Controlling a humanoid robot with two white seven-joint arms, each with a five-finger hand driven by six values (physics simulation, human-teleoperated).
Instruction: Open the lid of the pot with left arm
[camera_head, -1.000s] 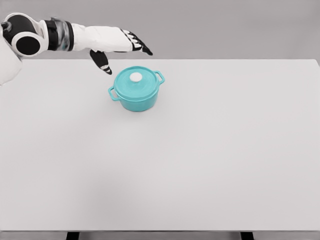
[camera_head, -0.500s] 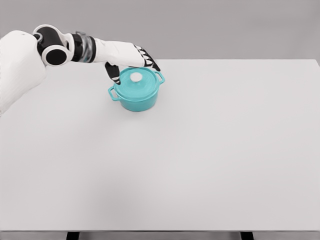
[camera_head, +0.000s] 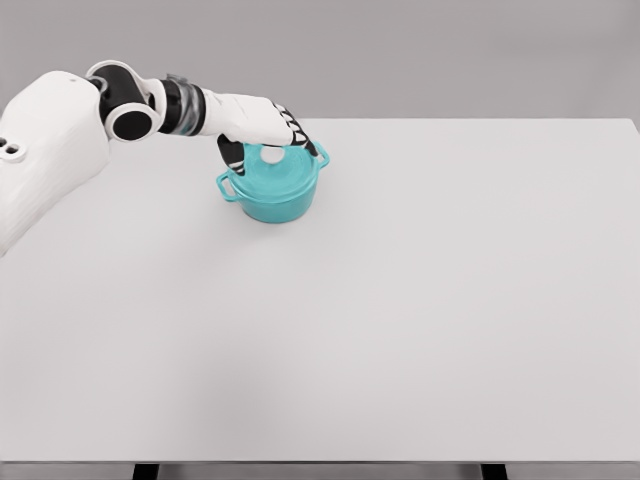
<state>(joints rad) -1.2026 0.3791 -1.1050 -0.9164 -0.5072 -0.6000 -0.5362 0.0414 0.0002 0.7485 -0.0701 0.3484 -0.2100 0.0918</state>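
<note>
A teal pot (camera_head: 272, 198) with two side handles stands on the white table (camera_head: 400, 300), towards the back left. Its teal lid (camera_head: 288, 172) sits on it, with a white knob (camera_head: 272, 154) at the centre. My left hand (camera_head: 276, 143) hovers right over the lid. The thumb (camera_head: 235, 156) hangs down at the knob's left and the fingers (camera_head: 304, 138) reach past its far right side. The fingers are spread and I see no grip on the knob. The back edge of the lid is hidden by the hand. My right arm is out of view.
The table's far edge runs just behind the pot. My left shoulder and upper arm (camera_head: 50, 130) fill the upper left corner.
The left hand has moved right and down, from behind and left of the pot to directly over the lid, straddling the knob. The pot has not moved.
</note>
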